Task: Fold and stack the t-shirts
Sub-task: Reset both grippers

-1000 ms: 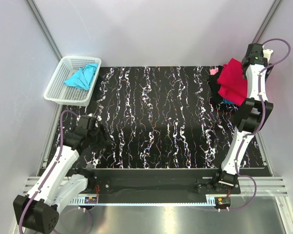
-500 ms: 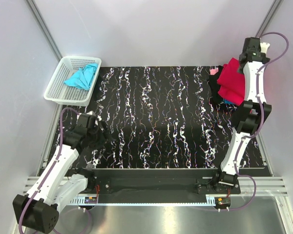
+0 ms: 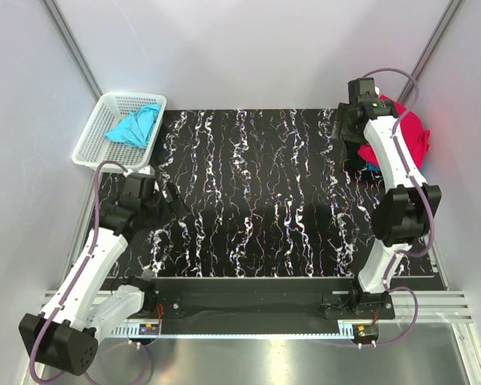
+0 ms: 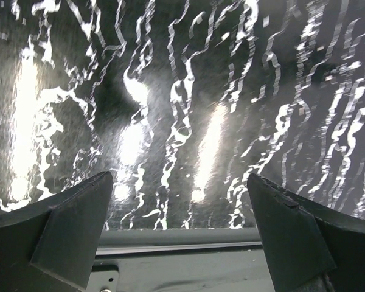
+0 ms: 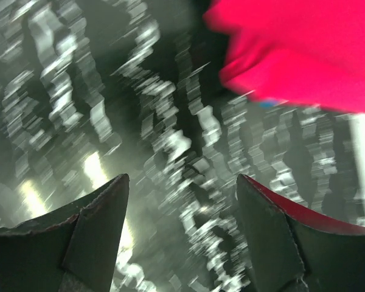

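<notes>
L end effector released, R end effector released (both empty), red t-shirts rear-right

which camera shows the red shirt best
The top external view: it shows the red shirt sharply at the far right corner of the table, though the right arm covers part of it. The right wrist view catches it blurred and cut off by the frame. The left wrist view shows only tabletop.
</notes>
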